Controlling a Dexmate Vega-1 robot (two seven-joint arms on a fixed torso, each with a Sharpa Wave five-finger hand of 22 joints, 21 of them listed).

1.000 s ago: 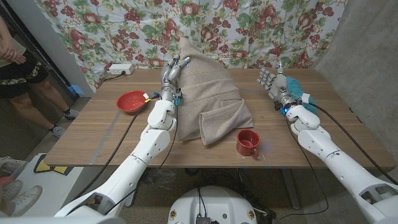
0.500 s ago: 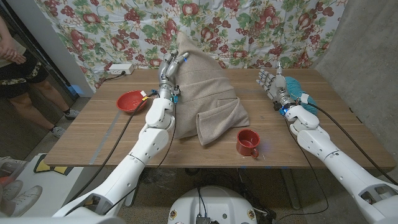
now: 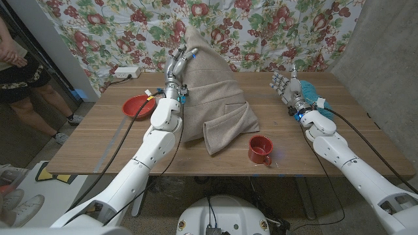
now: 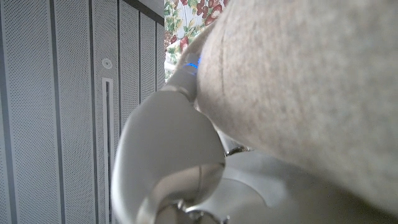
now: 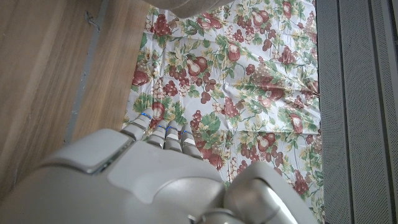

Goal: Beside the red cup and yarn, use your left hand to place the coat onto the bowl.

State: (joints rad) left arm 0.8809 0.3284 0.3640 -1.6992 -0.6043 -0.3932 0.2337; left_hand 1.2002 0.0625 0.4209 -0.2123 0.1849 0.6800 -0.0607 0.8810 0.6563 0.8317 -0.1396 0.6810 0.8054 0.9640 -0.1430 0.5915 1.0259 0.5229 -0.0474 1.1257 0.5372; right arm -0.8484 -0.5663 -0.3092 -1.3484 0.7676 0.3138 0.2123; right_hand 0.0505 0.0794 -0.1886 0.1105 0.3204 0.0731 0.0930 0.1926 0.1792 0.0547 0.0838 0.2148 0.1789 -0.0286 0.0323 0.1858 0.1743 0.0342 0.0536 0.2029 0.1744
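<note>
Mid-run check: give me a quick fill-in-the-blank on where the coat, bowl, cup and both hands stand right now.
1. The left hand grips the beige coat at its ____ end, so that end is lifted into a peak.
2. The red bowl sits on the table on the robot's ____ side of the coat.
3. The red cup stands ____ on the table near the coat's lower corner.
4. The right hand holds ____.

Missing words: top; left; upright; nothing

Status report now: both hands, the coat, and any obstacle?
Left hand holds coat raised. Right hand open, idle. Bowl uncovered, nothing blocking it.
</note>
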